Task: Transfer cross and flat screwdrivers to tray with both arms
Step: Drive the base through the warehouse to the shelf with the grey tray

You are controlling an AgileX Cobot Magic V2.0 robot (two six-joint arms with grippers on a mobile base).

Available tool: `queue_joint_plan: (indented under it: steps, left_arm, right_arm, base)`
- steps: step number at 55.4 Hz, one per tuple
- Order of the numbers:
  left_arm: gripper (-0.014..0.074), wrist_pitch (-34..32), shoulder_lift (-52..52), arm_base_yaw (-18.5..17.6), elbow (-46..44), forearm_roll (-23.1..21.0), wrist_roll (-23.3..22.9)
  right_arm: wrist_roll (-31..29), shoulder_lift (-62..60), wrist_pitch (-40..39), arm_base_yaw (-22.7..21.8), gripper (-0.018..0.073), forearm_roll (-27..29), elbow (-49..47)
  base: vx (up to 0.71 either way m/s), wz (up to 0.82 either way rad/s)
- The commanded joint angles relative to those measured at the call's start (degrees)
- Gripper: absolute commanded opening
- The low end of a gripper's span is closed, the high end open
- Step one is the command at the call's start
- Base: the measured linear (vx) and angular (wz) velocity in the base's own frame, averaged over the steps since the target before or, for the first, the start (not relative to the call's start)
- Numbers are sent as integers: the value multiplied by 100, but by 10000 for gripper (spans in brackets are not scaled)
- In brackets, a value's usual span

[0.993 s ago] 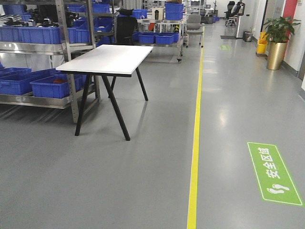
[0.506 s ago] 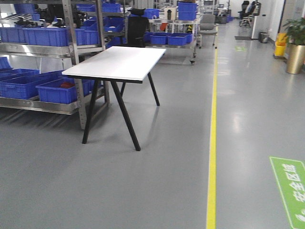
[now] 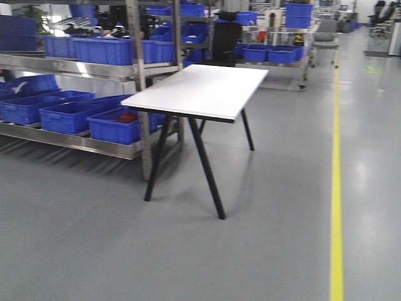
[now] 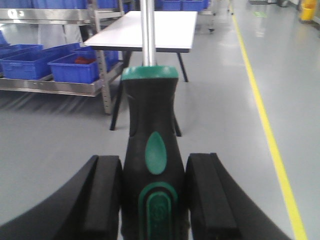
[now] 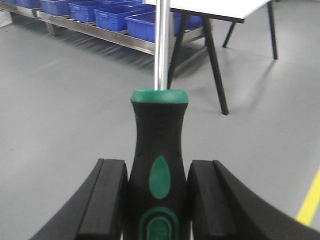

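In the left end effector [image 4: 154,192] and right end effector [image 5: 157,195], clamped screwdrivers [image 4: 150,130] [image 5: 159,135] stand upright.

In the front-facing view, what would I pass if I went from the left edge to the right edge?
First the blue crates on the low steel shelf → the white table → the yellow floor line.

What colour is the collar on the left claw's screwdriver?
Green; the screwdriver shows best in the left wrist view.
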Motion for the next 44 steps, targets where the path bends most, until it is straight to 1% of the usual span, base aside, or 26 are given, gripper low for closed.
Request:
queue_joint_plan:
  steps: [1,24,44]
  left_arm:
    - [-6,-568,63,-16,-168,-54,-21]
    - [-6,-568,63,-16,-168,-54,-21]
    - [-6,-572,63,-16,-168,-54,-21]
  right_arm:
    - [-15,23,-434,-21,-8,119,-167]
    - [-15,23,-417,-21,-8,119,-167]
    - [-15,23,-372,-21,-8,112,-167]
  base:
    - [50,38]
    - [51,48]
    - [54,65]
